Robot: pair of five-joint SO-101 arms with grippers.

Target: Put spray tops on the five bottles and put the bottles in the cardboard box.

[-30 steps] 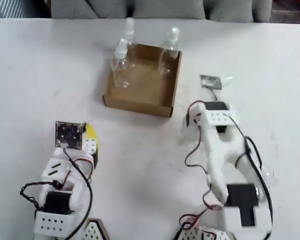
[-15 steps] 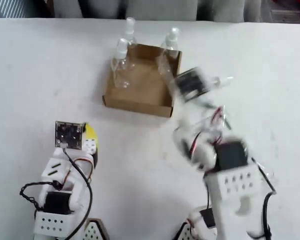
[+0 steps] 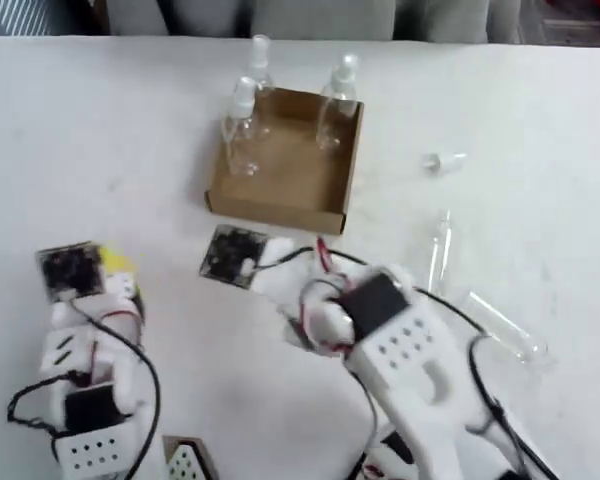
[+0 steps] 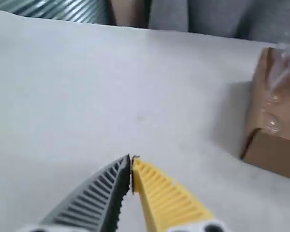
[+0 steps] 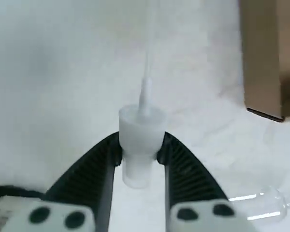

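Swinging left since the earlier frames, the right arm now has its gripper (image 5: 139,141) near the front wall of the cardboard box (image 3: 275,210), clamped on a spray top (image 5: 140,126). The left gripper (image 4: 131,166) has shifted toward the tabletop's left edge, pressed shut on nothing. Three standing bottles (image 3: 242,130) are at the box by the far edge, one possibly behind it. Two lying bottles (image 3: 438,250) rest toward the right edge, a loose top (image 3: 442,160) beyond them.

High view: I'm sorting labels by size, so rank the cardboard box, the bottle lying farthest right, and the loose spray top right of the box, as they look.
Largest: cardboard box
Middle: lying bottle
Smallest: loose spray top
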